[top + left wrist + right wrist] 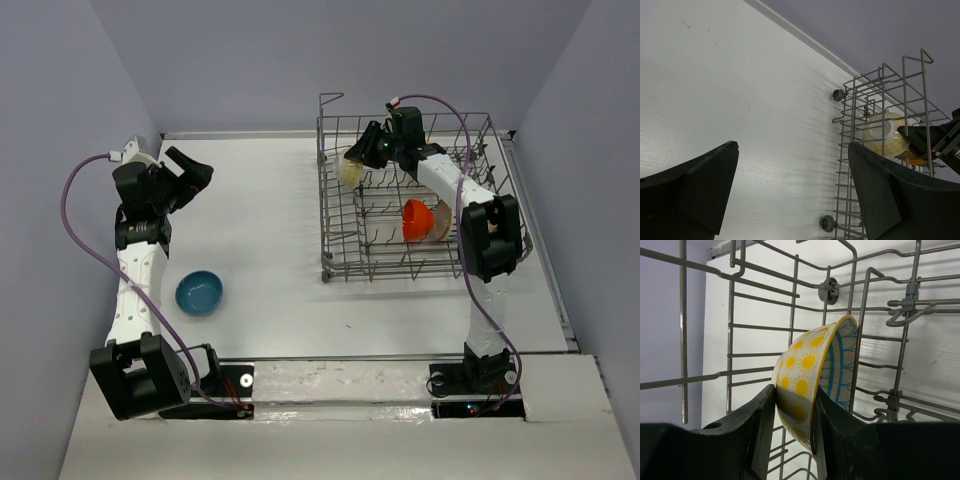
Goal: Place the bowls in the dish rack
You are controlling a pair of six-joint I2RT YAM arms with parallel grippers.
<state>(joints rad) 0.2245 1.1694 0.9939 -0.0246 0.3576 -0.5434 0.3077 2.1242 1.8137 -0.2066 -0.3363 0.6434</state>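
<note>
Bowl pinched at the rim, inside the rack

Far left: left gripper (197,174) raised over bare table, black fingers (700,190) spread wide, nothing between them, touching nothing. Nearer the arm bases, blue bowl (200,293), upright on the table, well apart from the dish rack (326,205).

Right of centre: right gripper (366,150) reaching down into the rack's far left corner, clamped on the flower-patterned bowl (351,170). In the right wrist view, one finger (757,430) pressed to the outer wall, the other inside, rim pinched between them. Bowl held on edge, opening turned to the right of that view, close to the rack's wire side (touching or not, cannot tell). Further right, toward the rack's right side, orange-red bowl (416,220) tilted among the tines, with a yellow-tan bowl (440,224) just behind it, mostly hidden.

Surface: white table (270,210), matte, faintly ribbed, with a few small dark specks. Room: plain grey-lavender walls (250,60) on three sides, meeting the table at a pale strip.

Materials: rack of thin grey metal wire, tall sides, rows of upright tines, small grey wheels (838,94) on its outer side. Patterned bowl glossy, white with yellow sun-like flowers outside, blue lines and a yellow rim band inside. Blue bowl smooth and round. Grippers matte black, with blunt wedge-shaped fingers. Arms white with black joints, purple cables (75,215) looping off each.
</note>
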